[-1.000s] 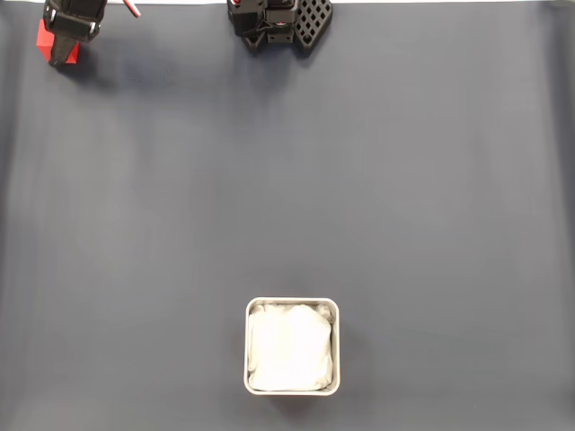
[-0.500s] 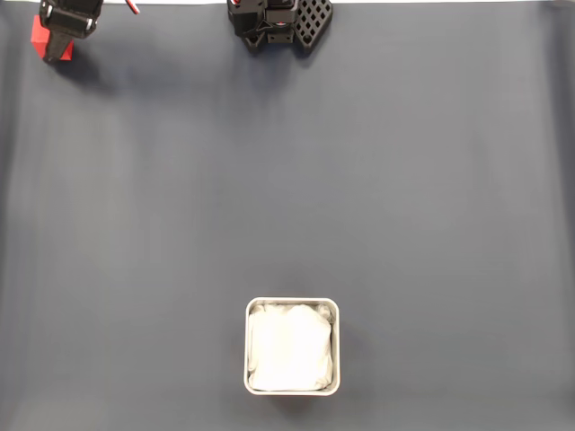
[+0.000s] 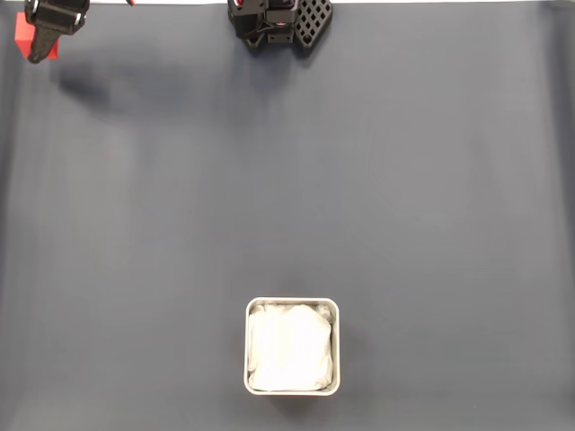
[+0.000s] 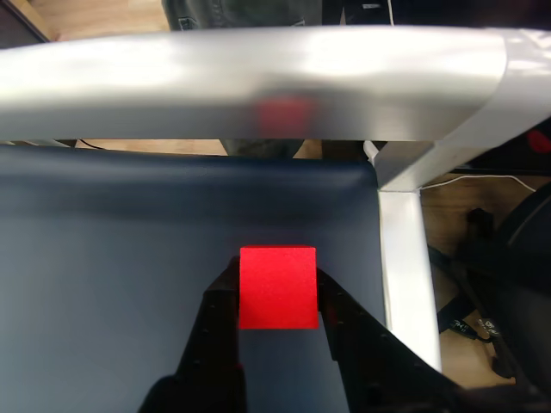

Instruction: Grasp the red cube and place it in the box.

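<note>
Dark blue-grey sheeting covers the desk (image 3: 287,180) from edge to edge, smooth apart from faint creases near the left side of the fixed view. Nearest in the wrist view, the gripper (image 4: 277,297) reaches in from the bottom edge, its two black fingers (image 4: 219,318) clamped on the opposite sides of the red cube (image 4: 277,286), whose matte face fills the gap between them. Beyond the cube lies bare dark covering, then a silvery metal frame rail (image 4: 258,77) running across the top, with a faint red reflection of the cube on it, and an upright post (image 4: 400,258) dropping from it at the right. Past the rail, wooden floor and a white cable (image 4: 469,181) show.

From the fixed view, the box (image 3: 292,347) sits low and near the middle, its pale rim square around crumpled white lining. Well apart from it, at the top left corner, the gripper (image 3: 38,40) holds the cube (image 3: 24,39). At the top centre stands the arm's black base (image 3: 278,22).
</note>
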`<state>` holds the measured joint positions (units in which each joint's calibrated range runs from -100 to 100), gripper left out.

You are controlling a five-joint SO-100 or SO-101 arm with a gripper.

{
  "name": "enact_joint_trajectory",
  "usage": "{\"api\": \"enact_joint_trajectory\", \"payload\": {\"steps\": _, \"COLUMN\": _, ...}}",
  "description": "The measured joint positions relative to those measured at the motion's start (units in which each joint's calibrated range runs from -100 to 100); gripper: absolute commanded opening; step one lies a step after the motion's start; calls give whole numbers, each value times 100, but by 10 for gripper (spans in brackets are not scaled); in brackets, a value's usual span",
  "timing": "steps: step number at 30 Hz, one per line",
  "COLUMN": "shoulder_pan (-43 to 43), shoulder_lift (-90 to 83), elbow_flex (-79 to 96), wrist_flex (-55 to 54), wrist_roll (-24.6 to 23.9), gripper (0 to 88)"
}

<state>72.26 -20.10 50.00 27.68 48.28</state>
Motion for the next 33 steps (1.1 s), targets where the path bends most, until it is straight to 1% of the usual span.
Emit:
{"api": "enact_joint_trajectory", "payload": {"steps": 8, "shoulder_pan": -401, "shoulder_lift": -217, "elbow_flex": -371, "wrist_flex": 453, "wrist_roll": 0, "gripper": 86}}
{"api": "enact_joint_trajectory", "payload": {"steps": 12, "shoulder_pan": -779, "shoulder_lift": -243, "elbow_flex": -823, "wrist_flex": 780, "wrist_roll": -24, "gripper": 86}}
{"api": "enact_joint_trajectory", "payload": {"steps": 24, "shoulder_pan": -1588, "shoulder_lift": -234, "elbow_flex": -1745, "wrist_flex": 1177, "wrist_roll": -10, "gripper": 84}}
{"api": "enact_joint_trajectory", "payload": {"steps": 33, "shoulder_pan": -2352, "shoulder_lift": -182, "elbow_flex": -2134, "wrist_flex": 1185, "wrist_roll": 0, "gripper": 84}}
